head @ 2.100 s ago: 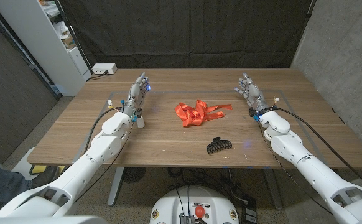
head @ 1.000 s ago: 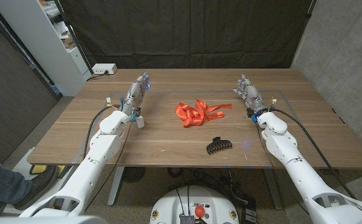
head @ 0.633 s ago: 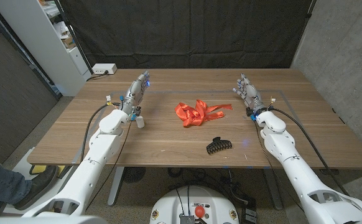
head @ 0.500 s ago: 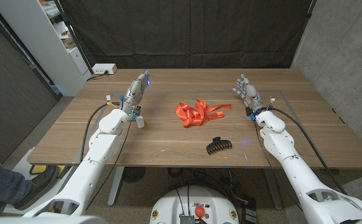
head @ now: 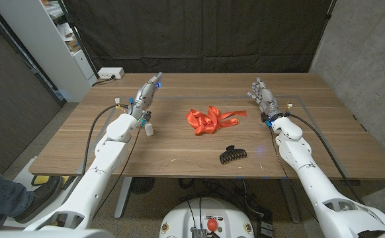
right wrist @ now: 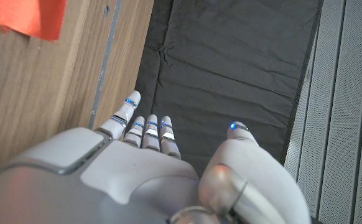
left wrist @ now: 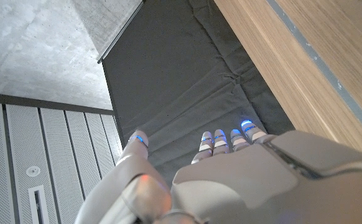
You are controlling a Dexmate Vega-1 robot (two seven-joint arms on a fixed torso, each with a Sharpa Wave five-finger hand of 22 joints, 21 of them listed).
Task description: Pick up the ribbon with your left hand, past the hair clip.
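Observation:
A crumpled orange-red ribbon (head: 210, 119) lies near the middle of the wooden table (head: 179, 149), one tail running toward the right. A scrap of it (right wrist: 25, 17) shows in the right wrist view. A black hair clip (head: 232, 154) lies nearer the front edge, a little right of the ribbon. My left hand (head: 146, 96) is raised at the table's left side, well left of the ribbon, fingers straight and holding nothing; its palm side shows in the left wrist view. My right hand (head: 263, 97) stands at the right, fingers apart and empty, right of the ribbon's tail.
A white power strip (head: 110, 73) sits at the table's back left corner. A white shelf unit (head: 53, 39) stands beyond the left edge. A black curtain (head: 199, 33) hangs behind the table. A person's leg and shoe (head: 10, 192) show at bottom left.
My left hand has lifted slightly and shifted a little toward the right and back. The right hand, ribbon and hair clip stay where they were.

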